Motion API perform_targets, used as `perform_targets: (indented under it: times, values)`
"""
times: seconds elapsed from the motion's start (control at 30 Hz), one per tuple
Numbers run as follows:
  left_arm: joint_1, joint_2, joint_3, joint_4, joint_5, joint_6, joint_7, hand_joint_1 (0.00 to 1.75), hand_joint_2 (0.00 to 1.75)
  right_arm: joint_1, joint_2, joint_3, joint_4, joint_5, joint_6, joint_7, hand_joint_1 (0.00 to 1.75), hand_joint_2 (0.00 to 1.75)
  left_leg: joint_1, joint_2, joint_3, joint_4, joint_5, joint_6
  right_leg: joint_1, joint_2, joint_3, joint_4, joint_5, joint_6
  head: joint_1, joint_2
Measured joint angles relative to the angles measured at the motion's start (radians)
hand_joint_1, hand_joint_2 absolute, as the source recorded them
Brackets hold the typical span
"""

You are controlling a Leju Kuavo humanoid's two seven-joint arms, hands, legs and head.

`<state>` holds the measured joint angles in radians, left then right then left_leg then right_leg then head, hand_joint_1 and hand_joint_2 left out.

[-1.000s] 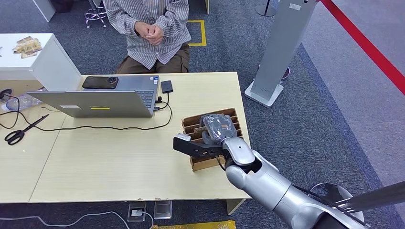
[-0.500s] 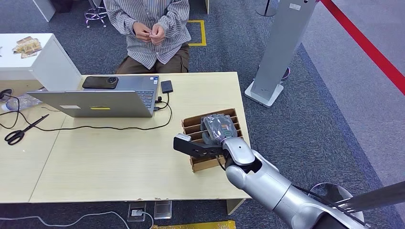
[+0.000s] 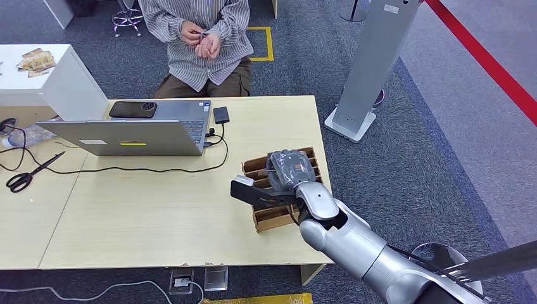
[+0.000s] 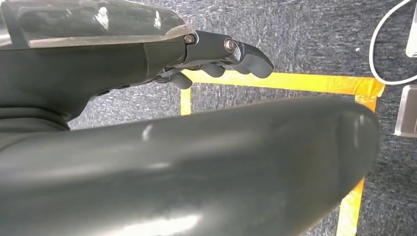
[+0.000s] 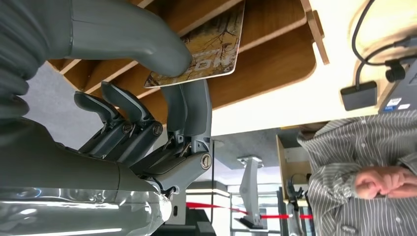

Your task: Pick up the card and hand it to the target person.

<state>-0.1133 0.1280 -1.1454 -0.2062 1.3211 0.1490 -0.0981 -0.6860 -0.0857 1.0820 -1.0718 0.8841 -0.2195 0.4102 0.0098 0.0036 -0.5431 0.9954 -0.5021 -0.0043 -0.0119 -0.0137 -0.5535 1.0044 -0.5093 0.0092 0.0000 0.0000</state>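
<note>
A brown printed card (image 5: 206, 51) is pinched between thumb and fingers of the right hand (image 3: 290, 170), just above the slotted brown cardboard holder (image 3: 253, 166) near the wooden table's (image 3: 158, 215) right edge, presumably so it can be drawn clear for the seated person (image 3: 196, 44) in the striped shirt.

Card (image 5: 206, 49): printed lettering, partly hidden, not legible.

Left hand (image 4: 221, 51) with dark fingers extended and holding nothing, above grey carpet (image 4: 305, 34) crossed by yellow tape lines (image 4: 295, 82), a white cable (image 4: 381, 44) looping near the picture's edge beside a pale boxlike object (image 4: 407, 110) too cropped to identify.
</note>
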Motion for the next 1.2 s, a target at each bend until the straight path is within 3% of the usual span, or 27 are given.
perform_targets:
  times: [0.2,0.43,0.6,0.8,0.9,1.0,1.1,1.2]
  values:
    - [0.001,0.004,0.008,0.000,0.007,-0.002,-0.019,0.00,0.00,-0.048,-0.023,-0.043,-0.075,-0.097,0.036,-0.026,1.75,1.75,0.000,0.001,-0.002,0.002,0.000,0.000,0.000,0.001,-0.002,0.002,0.000,0.000,0.000,0.000]
    - [0.002,0.005,0.020,0.002,0.022,-0.005,-0.016,0.00,0.00,-0.173,-0.098,-0.083,-0.246,-0.453,0.247,-0.029,1.75,1.75,-0.001,0.000,-0.004,0.004,0.000,0.000,0.000,0.000,-0.004,0.004,0.000,0.000,0.000,0.000]
    - [0.003,-0.009,0.036,0.003,0.039,0.007,0.001,0.00,0.00,-0.227,-0.114,-0.093,-0.309,-0.531,0.313,-0.011,1.75,1.75,-0.001,0.000,-0.004,0.004,-0.001,0.000,-0.001,-0.001,-0.004,0.004,-0.001,0.000,0.000,0.000]
    - [0.005,-0.025,0.041,0.004,0.044,0.015,0.011,0.00,0.00,-0.209,-0.090,-0.106,-0.291,-0.519,0.269,-0.055,1.75,1.75,-0.001,-0.001,-0.001,0.001,0.000,0.000,-0.001,-0.001,-0.002,0.001,0.000,0.000,0.000,0.000]
    - [0.004,-0.029,0.034,0.005,0.037,0.012,0.011,0.00,0.00,-0.179,-0.069,-0.121,-0.251,-0.463,0.199,-0.091,1.75,1.75,0.000,-0.001,0.000,0.001,0.000,0.000,0.000,-0.001,0.000,0.000,0.000,0.000,0.000,0.000]
    - [0.004,-0.035,0.025,0.006,0.029,0.008,0.007,0.00,0.00,-0.154,-0.032,-0.149,-0.167,-0.403,0.093,-0.165,1.75,1.75,0.000,-0.001,0.000,0.000,0.000,0.000,0.000,-0.001,0.000,0.000,0.000,0.000,0.000,0.000]
    - [0.004,-0.042,0.020,0.007,0.025,0.005,-0.002,0.00,0.00,-0.143,0.009,-0.187,-0.046,-0.413,0.002,-0.283,1.75,1.75,0.000,0.000,0.001,-0.001,0.000,0.000,0.000,0.000,0.001,-0.001,0.000,0.000,0.000,0.000]
    - [0.004,-0.046,0.022,0.008,0.029,0.009,-0.002,0.00,0.00,-0.142,0.038,-0.197,0.039,-0.403,-0.065,-0.345,1.75,1.75,0.000,0.001,0.002,-0.001,0.000,0.000,0.000,0.001,0.001,-0.001,0.001,0.000,0.000,0.000]
